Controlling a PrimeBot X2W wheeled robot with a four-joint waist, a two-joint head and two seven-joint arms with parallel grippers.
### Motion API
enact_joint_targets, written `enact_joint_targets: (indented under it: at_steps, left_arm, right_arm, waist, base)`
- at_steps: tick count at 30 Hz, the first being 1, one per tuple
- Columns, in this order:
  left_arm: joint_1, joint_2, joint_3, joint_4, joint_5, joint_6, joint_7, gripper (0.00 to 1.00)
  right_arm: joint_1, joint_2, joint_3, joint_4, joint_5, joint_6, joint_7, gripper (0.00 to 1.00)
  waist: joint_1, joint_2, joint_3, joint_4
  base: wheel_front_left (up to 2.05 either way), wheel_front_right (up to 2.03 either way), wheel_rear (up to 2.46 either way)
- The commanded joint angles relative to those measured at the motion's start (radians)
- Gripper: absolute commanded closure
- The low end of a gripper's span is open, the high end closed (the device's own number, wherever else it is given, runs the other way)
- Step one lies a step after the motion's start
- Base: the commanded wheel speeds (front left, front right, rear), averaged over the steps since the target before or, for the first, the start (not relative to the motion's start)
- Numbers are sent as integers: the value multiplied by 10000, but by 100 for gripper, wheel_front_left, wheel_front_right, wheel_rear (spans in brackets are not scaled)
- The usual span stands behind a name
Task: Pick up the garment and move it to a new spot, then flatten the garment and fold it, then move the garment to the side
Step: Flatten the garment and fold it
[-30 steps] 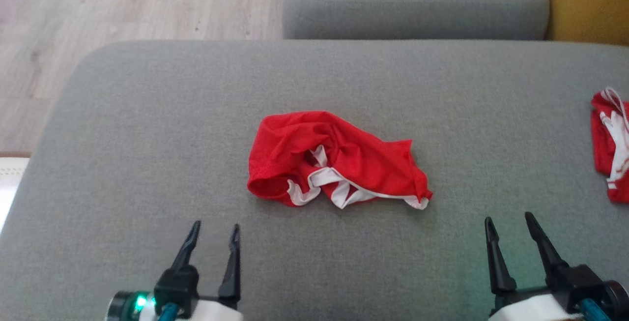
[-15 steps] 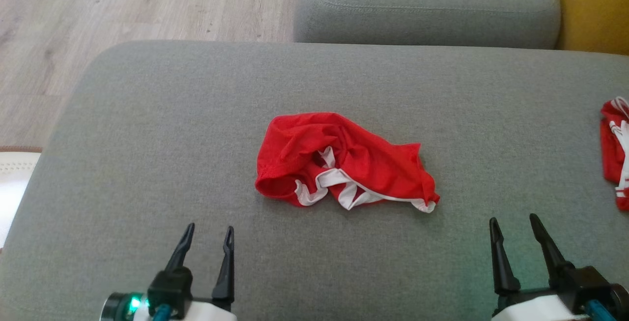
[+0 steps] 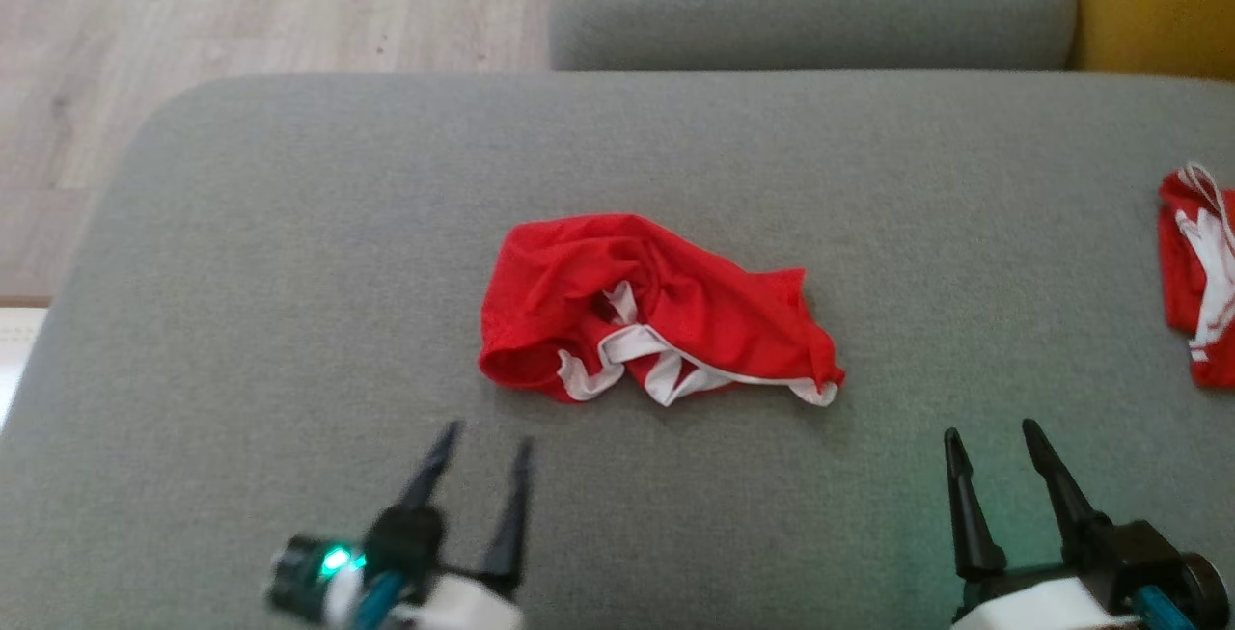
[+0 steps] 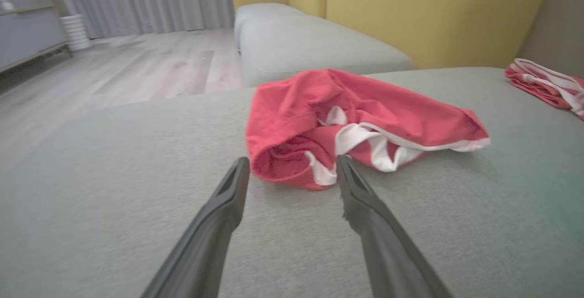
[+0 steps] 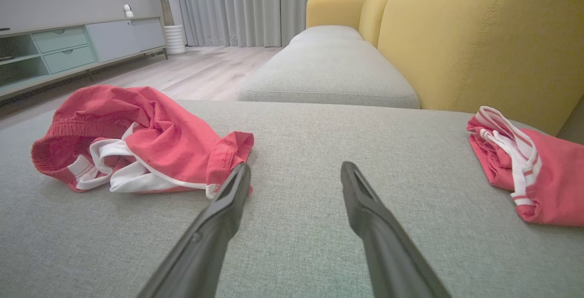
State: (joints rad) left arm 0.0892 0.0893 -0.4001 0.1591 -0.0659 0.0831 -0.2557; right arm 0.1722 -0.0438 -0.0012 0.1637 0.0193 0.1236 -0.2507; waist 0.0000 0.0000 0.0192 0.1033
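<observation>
Sofa cushion (image 3: pixel 289 225) under red garment (image 3: pixel 656 312); wood floor (image 3: pixel 241 3), perhaps rug (image 3: pixel 14 350), beyond.

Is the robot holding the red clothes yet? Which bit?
Nothing is held. The left tool and right tool stand open, apart from the crumpled red shorts.

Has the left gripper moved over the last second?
Yes. Against the red garment, which sits unchanged, the left gripper has slid toward the robot's right and now lines up, open, with the garment's left end.

Grey cushions (image 3: pixel 289 225), yellow sofa back (image 5: pixel 479 38), wood floor (image 3: pixel 241 3)
</observation>
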Motion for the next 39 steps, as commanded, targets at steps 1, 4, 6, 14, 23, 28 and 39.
enact_joint_targets:
  at_steps: [1,4,6,14,23,28,39]
  left_arm:
    - [-745,-117,174,-66,14,-71,-60,0]
    - [-1641,-261,-324,1095,43,-228,212,0]
    - [-2239,-323,-548,1734,18,-168,410,0]
    - [-3795,-385,-799,3749,-577,382,803,0]
    - [-4842,-388,-1116,5323,-1417,696,933,0]
    - [-5180,-389,-1337,5904,-2235,412,1337,100]
    - [-6134,-389,-1142,3592,-5197,-1091,3216,100]
  right_arm:
    - [-530,-64,279,-291,43,71,-111,0]
    - [-673,-64,424,-300,67,71,-111,0]
    - [-762,-64,532,-282,104,71,-111,0]
    - [-915,-64,622,-274,232,71,-111,0]
    - [-1109,-64,617,-213,273,71,-111,0]
    - [-1165,-64,631,-158,265,71,-111,0]
    - [-1025,-64,509,-122,295,71,-111,0]
  waist:
    - [0,0,133,-124]
    - [0,0,328,-364]
    - [0,0,428,-538]
    - [0,0,692,-1138]
    - [0,0,842,-1443]
    - [0,0,834,-1577]
    - [0,0,607,-1761]
  base:
    - [0,0,0]
    - [0,0,0]
    - [0,0,0]
    - [0,0,0]
    - [0,0,0]
    - [0,0,0]
    - [0,0,0]
